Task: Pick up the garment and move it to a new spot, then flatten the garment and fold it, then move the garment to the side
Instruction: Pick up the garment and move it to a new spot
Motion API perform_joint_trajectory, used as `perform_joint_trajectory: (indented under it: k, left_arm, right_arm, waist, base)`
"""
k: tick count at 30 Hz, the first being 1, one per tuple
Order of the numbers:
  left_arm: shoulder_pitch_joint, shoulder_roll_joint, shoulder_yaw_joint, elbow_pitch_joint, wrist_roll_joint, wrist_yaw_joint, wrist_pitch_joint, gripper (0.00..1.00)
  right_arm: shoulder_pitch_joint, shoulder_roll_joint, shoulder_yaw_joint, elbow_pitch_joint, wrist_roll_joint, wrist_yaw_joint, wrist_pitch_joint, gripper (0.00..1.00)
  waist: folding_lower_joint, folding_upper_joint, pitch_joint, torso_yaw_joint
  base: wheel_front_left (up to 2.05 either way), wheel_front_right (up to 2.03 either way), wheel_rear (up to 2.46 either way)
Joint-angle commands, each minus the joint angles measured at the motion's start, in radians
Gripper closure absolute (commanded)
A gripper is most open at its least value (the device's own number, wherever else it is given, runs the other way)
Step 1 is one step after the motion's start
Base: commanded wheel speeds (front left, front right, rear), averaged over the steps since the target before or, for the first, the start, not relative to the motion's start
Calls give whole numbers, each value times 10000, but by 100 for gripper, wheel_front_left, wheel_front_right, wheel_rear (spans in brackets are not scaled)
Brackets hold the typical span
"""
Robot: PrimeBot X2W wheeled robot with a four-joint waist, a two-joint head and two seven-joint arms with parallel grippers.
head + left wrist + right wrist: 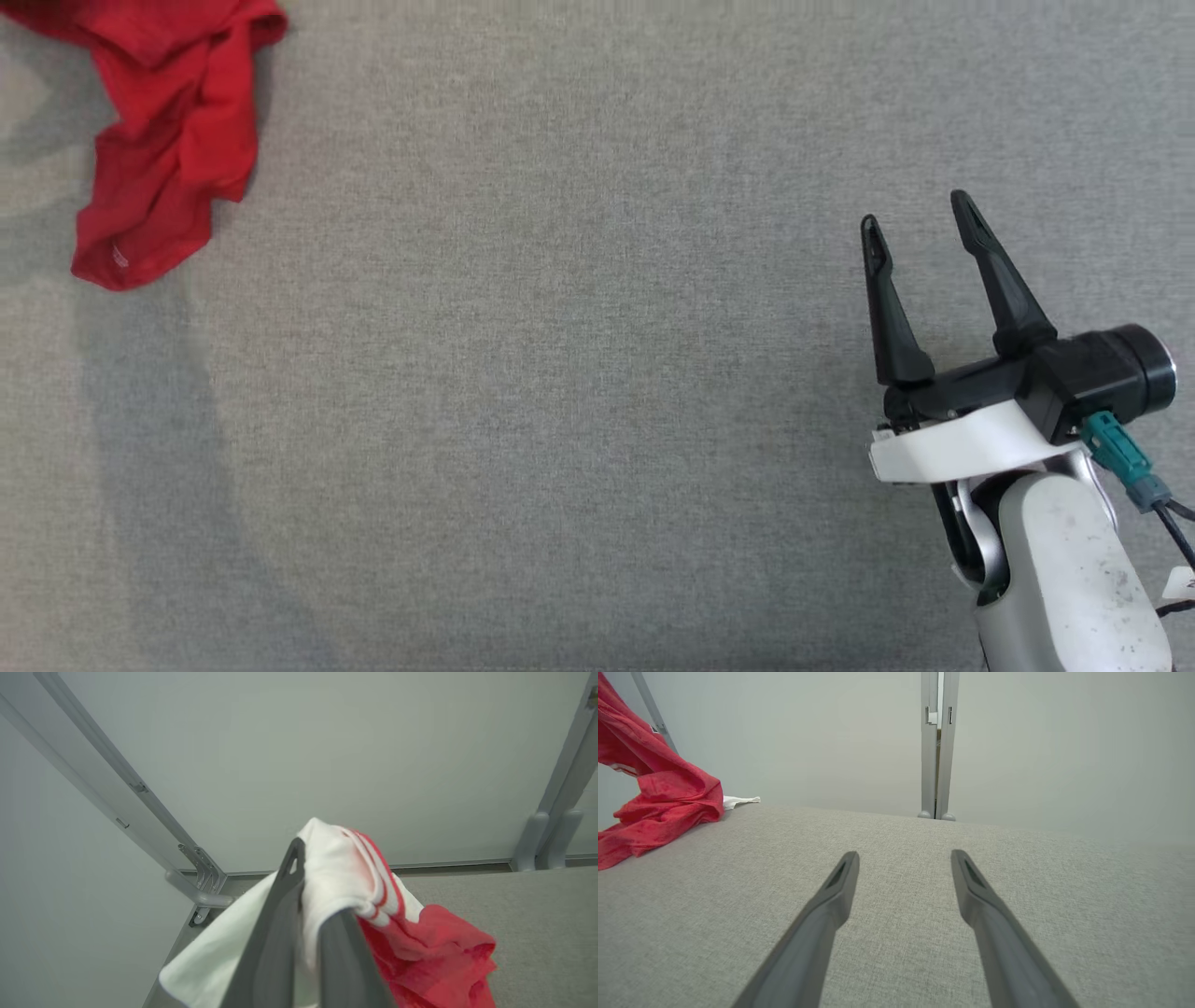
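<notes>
The left gripper (317,882) is clamped on a white, red-striped edge, possibly a cuff, of the red garment (434,947). The garment drapes onto the far left of the grey cloth-covered table (560,373). The right gripper (916,213) hovers empty, fingers wide apart, well away.

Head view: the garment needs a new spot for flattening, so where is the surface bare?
The grey surface is bare across the whole middle and bottom of the view, between the red garment bunched in the top left corner and the open right gripper at the right. It is crowded at those two ends alone.
</notes>
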Motion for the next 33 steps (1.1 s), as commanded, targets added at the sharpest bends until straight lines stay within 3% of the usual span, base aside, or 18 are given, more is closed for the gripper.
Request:
perform_joint_trajectory:
  k: [1, 11, 21, 27, 33]
  left_arm:
    - [-194, -132, -203, -228, 97, -56, 91, 100]
    - [-1343, -1135, -1894, -1806, 55, -60, 1203, 100]
    - [-2352, -2751, -2167, -1992, -311, 135, 691, 100]
    - [-996, -3093, -2391, -1777, -630, 117, 277, 100]
    - [1918, -2993, -2690, -1894, -829, 127, -762, 100]
  right_arm:
    - [200, 3, -15, 178, 198, -15, -151, 0]
    - [568, 2, -73, 1235, 1115, -15, -509, 0]
    - [389, 1, 60, 1411, 1675, -15, -566, 0]
    - [456, 5, -32, 1400, 1685, -15, -564, 0]
    - [518, 2, -2, 1564, 1643, -15, -565, 0]
  waist:
    - [0, 0, -1342, -630]
    - [0, 0, -2542, -1815]
    - [0, 0, -2427, -2761]
    - [0, 0, -2244, -2844]
    - [0, 0, -2195, -2717]
  base:
    - [0, 0, 0]
    - [0, 0, 0]
    - [0, 0, 0]
    - [0, 0, 0]
    - [0, 0, 0]
